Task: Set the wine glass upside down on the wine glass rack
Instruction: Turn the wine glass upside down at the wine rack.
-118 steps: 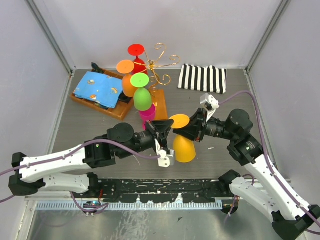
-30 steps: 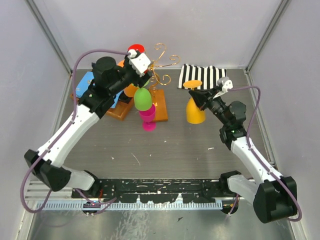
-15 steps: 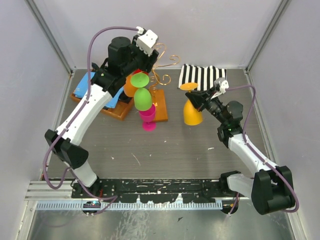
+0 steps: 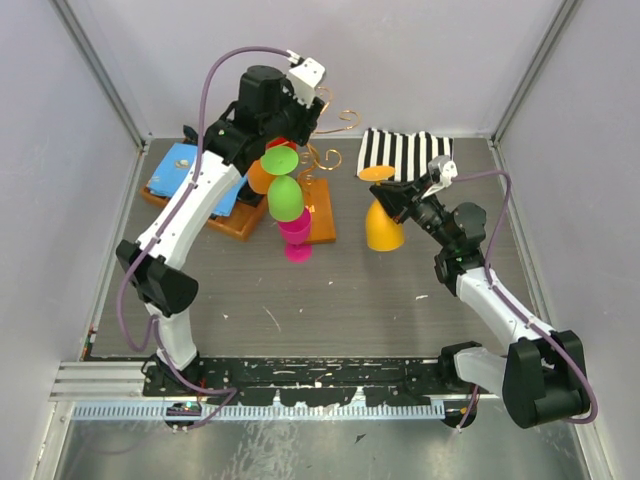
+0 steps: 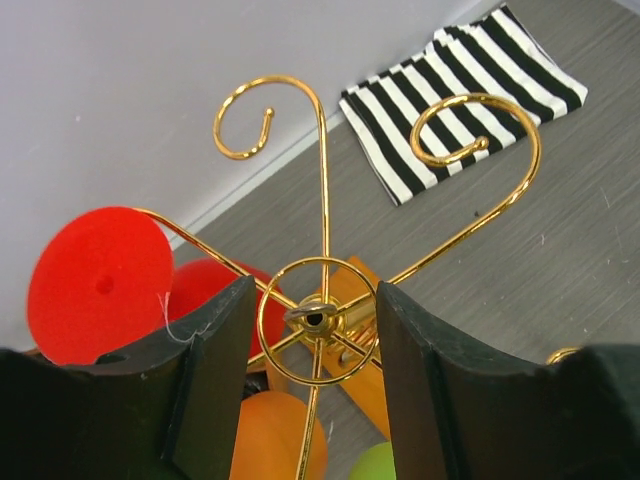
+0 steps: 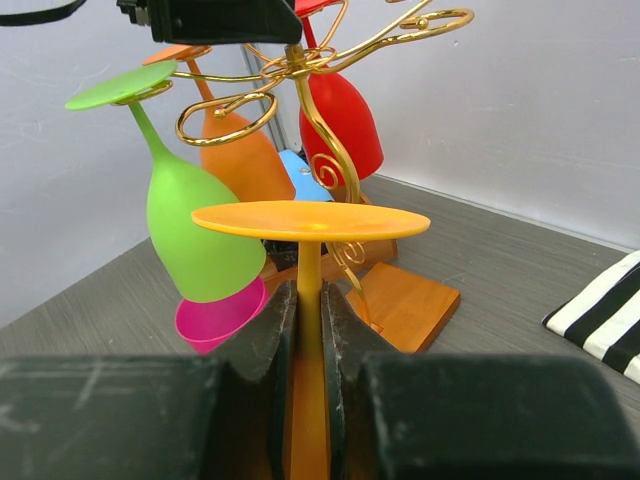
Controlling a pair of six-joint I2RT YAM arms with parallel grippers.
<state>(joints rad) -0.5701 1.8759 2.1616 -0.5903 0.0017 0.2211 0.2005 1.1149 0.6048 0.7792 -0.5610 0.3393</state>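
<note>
The yellow-orange wine glass (image 4: 384, 228) hangs upside down, foot uppermost (image 6: 310, 220). My right gripper (image 4: 403, 203) (image 6: 308, 335) is shut on its stem, right of the wine glass rack. That rack (image 4: 322, 158) is gold wire with scroll arms on an orange-brown wooden base (image 4: 321, 217). Green (image 4: 284, 196), orange (image 4: 257, 176) and red (image 6: 345, 125) glasses hang on it. My left gripper (image 4: 293, 118) (image 5: 316, 345) is above the rack. It is open, its fingers (image 5: 215, 360) close on either side of the rack's top ring (image 5: 317, 265).
A pink glass (image 4: 297, 237) stands at the rack's base under the green one. A wooden tray with blue cloth (image 4: 188, 176) lies left of the rack. A black-and-white striped cloth (image 4: 405, 155) lies at the back right. Grey walls enclose the table.
My left arm has swung right, over the top of the rack, and its jaws have opened round the top ring. The right arm holds the yellow-orange glass almost still.
</note>
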